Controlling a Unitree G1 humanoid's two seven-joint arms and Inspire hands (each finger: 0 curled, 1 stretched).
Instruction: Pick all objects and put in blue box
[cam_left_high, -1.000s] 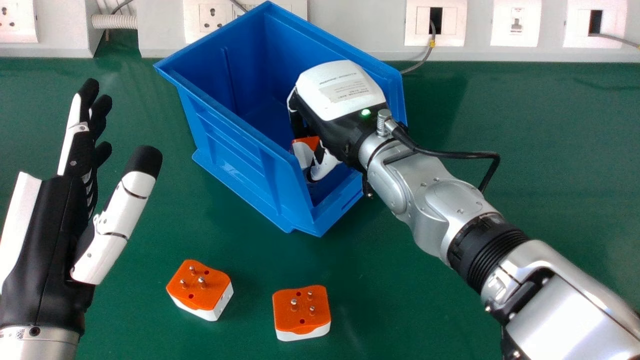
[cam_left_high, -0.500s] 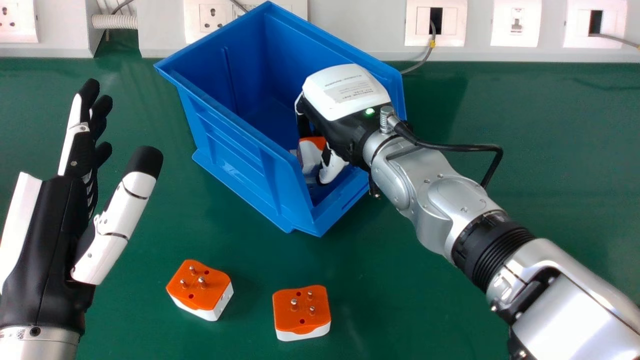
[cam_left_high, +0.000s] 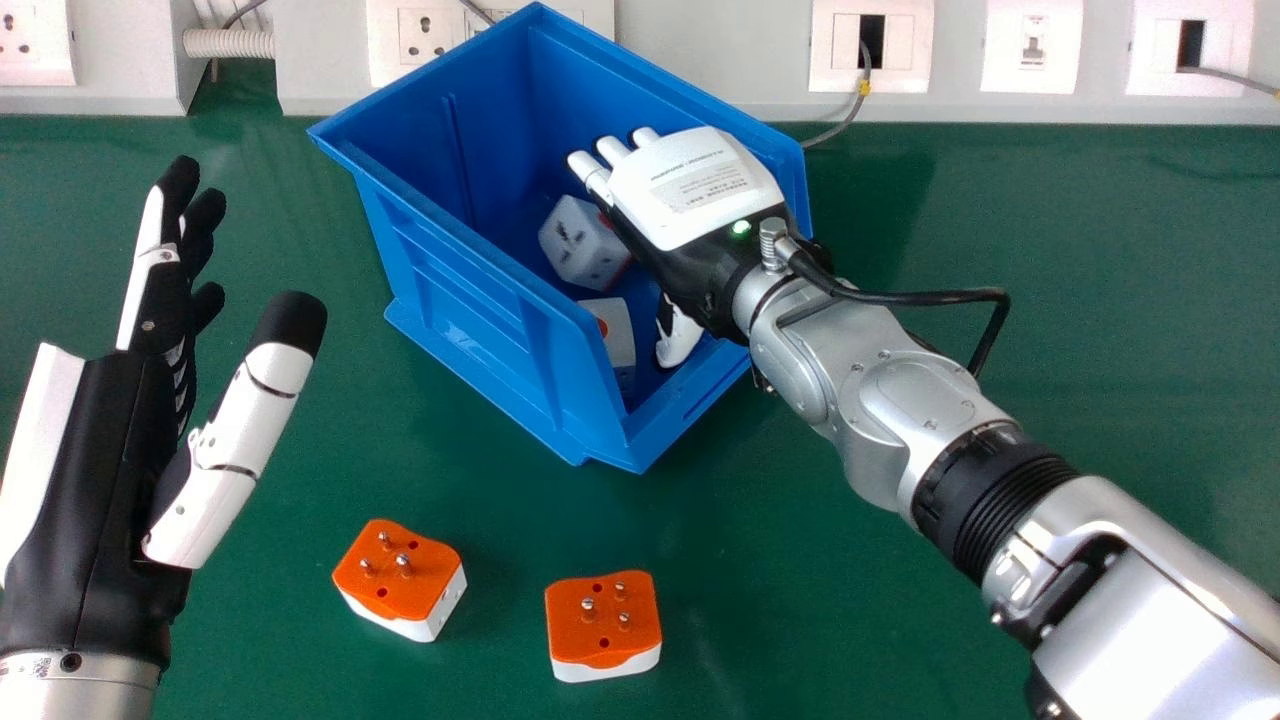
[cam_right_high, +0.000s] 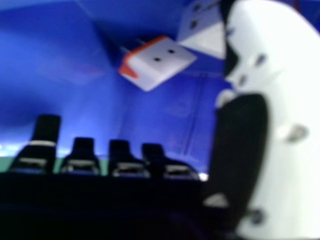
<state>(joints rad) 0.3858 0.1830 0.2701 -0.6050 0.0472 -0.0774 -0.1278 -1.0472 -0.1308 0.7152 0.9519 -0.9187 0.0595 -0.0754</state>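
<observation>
Clock directions are read from the head view's centre. The blue box (cam_left_high: 480, 330) lies toward eleven o'clock, and my right hand (cam_left_high: 700, 190) is over its interior, toward one o'clock, with fingers extended, thumb apart and nothing in its grasp. Within the box are a white plug adapter (cam_left_high: 580, 245), toward eleven o'clock, and a second boxed adapter (cam_left_high: 618, 335), nearly central. Two orange-topped pieces remain to be collected from the green table (cam_left_high: 850, 600): the angled adapter (cam_left_high: 400, 575) between seven and eight o'clock, and the squarer adapter (cam_left_high: 603, 620) near six o'clock, each with its metal pins upward. My left hand (cam_left_high: 110, 450), at nine o'clock, is open and idle. I judge these bodies light, stiff and fairly robust, though their smooth shells may slip under a one-sided pinch. The sound hold is across opposite white side walls, thumb against fingers, low enough to clear the pins, which could tip the body if pressed. The right hand view is murky around the palm, so I cannot be sure whether any fingertip touches the box wall; a clean lift out seems the next requirement.
</observation>
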